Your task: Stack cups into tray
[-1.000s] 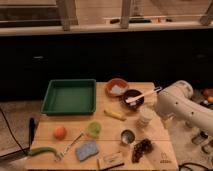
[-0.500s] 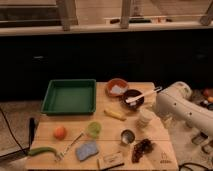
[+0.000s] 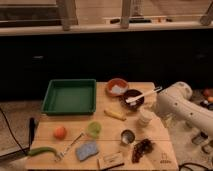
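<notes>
No change: your gripper (image 3: 146, 116) stays open near the white cup (image 3: 127, 136). The rectangular dark-green plastic tray (image 3: 70, 97) holds nothing yet.

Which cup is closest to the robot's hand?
The white cup, close by the gripper on the right side; the green cup sits farther left.
</notes>
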Tool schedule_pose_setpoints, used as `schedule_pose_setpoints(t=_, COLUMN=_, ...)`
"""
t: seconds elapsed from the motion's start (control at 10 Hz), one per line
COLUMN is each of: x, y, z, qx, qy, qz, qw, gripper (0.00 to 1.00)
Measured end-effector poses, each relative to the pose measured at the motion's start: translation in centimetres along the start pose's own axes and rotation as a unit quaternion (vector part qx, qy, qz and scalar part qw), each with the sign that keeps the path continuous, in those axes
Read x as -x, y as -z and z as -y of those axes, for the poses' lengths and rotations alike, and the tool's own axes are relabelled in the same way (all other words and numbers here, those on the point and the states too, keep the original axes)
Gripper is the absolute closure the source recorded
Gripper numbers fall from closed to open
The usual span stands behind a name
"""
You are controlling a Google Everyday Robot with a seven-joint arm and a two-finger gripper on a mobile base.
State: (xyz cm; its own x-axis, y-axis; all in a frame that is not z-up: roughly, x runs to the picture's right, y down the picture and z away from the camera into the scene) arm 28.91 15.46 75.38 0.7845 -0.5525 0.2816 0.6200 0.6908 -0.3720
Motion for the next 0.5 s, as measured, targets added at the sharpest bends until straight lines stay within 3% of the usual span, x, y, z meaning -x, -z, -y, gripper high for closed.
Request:
schedule_pose_setpoints(t=0.2, x=0.6, y=0.6, z=0.5, qx=-0.019, qy=0.012, qz=0.031, qw=0.9993, gripper=0.20)
schedule_pose_setpoints(t=0.5, x=2.4, y=1.1, z=1.0, qx=-0.031, qy=0.055, qz=0.065, qw=0.9959, gripper=0.20)
